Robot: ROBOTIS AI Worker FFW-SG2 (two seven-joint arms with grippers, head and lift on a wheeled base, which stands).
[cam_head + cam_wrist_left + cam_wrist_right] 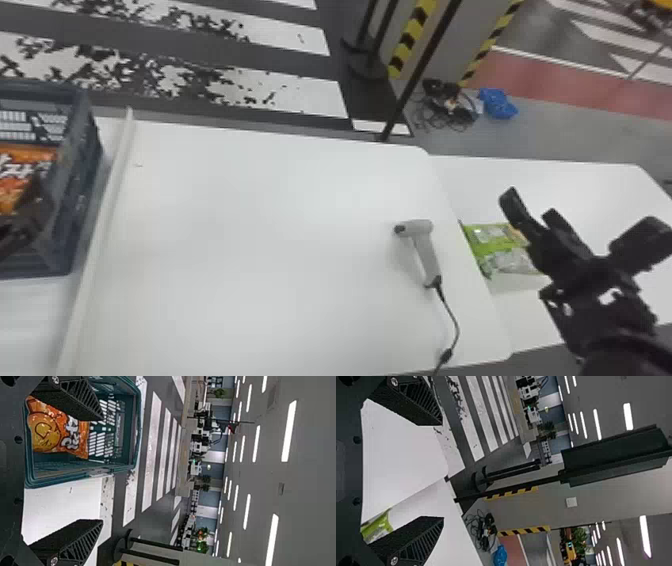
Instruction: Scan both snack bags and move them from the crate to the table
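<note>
At the head view's left edge, my left gripper is at the crate, in front of the orange snack bag lying inside. In the left wrist view my left gripper is open, its fingers far apart, with the orange bag in the crate beyond. My right gripper is above the right-hand table, partly covering the green snack bag; in the right wrist view that gripper stands open and holds nothing. A grey scanner lies on the white table.
The scanner's black cable runs to the near edge. A raised pale strip crosses the table beside the crate. Behind the tables stands a thin black pole; cables and a blue object are on the floor.
</note>
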